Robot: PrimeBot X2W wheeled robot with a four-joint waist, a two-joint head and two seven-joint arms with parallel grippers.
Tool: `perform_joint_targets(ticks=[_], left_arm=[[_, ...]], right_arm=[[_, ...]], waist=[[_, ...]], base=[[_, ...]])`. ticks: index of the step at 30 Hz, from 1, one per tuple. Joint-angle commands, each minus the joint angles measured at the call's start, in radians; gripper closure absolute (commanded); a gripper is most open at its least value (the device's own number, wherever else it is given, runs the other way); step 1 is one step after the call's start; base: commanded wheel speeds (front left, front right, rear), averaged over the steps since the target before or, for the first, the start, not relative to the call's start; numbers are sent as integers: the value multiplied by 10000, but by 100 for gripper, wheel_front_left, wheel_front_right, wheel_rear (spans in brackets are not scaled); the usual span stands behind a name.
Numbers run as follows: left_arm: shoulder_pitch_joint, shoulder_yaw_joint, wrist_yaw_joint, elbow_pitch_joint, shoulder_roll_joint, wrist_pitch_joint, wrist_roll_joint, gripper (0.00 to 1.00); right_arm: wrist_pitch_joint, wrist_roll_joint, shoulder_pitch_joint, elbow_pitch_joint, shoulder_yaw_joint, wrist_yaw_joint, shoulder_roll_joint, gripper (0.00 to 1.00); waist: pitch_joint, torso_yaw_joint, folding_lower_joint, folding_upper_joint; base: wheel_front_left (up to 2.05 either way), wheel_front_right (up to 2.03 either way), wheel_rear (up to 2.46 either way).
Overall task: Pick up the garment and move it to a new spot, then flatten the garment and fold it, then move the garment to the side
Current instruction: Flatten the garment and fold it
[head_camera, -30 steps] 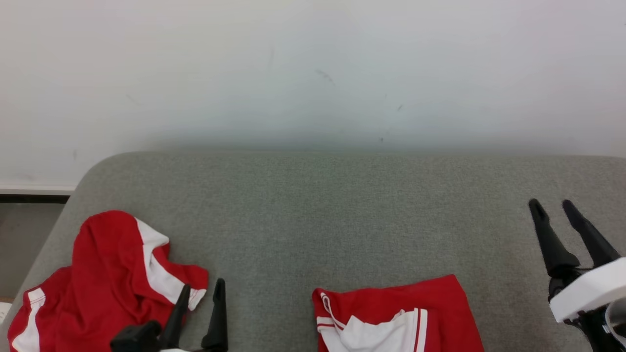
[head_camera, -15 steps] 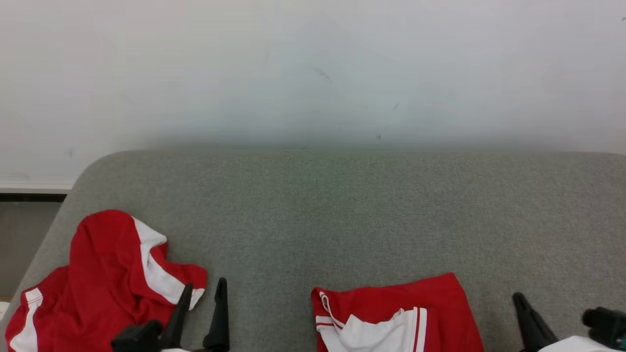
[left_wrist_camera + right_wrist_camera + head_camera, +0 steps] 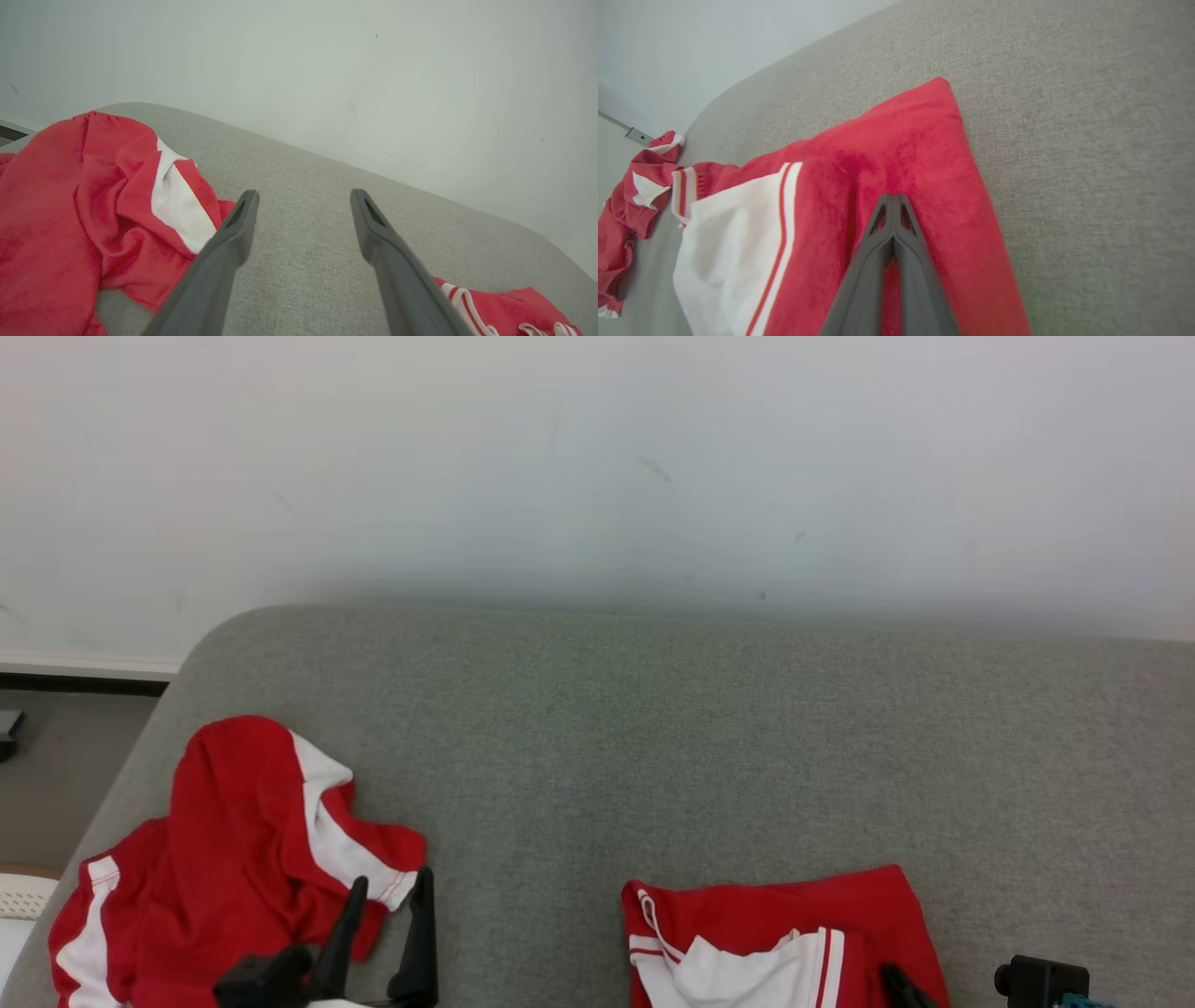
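Bottom edge of the head view, 7 o'clock: left gripper (image 3: pixel 392 879), fingers spread wide with nothing between them. In its wrist view the gap frames bare grey cushion (image 3: pixel 303 252).

5 o'clock, same edge: one dark fingertip of the right gripper (image 3: pixel 892 198) pokes up over red cloth. In its own wrist view the two fingers are pressed together with their tips meeting, set down on the red panel of the folded garment (image 3: pixel 906 135). A short crease in the cloth runs up to the tips. Cannot tell whether any fabric is pinched between them.

The folded garment lies flat at 5 o'clock in the head view, red with a white panel edged by thin stripes. Its near part is cut off by the frame. From the right fingertips, the white panel sits at 9 o'clock in the wrist view.

Crumpled garment (image 3: pixel 233 840) at 8 o'clock, red with white bands, heaped by the cushion's left edge. Its nearest flap is just beside the left gripper's left finger; contact unclear.

The two garments are well apart, with bare cushion between them.

Farther out at 12 o'clock, the cushion's rounded back edge meets a pale wall (image 3: pixel 597 457). At 9 o'clock there is a strip of floor (image 3: pixel 65 765) past the cushion's corner.
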Motion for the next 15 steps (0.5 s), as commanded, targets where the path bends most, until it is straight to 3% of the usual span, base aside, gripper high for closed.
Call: perform_joint_targets(ticks=[1,7,15], left_arm=[[-7,29,-16,12,39,0,22,0],[-67,45,-48,45,33,0,51,0],[36,63,-35,-5,22,0,124,0]], right_arm=[[-91,69,-147,175,7,-20,-54,100],[-144,187,-448,1037,652,-20,36,100],[-391,389,-524,967,2270,-19,66,100]], waist=[[4,51,0,0],[20,207,0,0],[16,302,0,0]], base=[[0,0,0],[0,0,0],[0,0,0]])
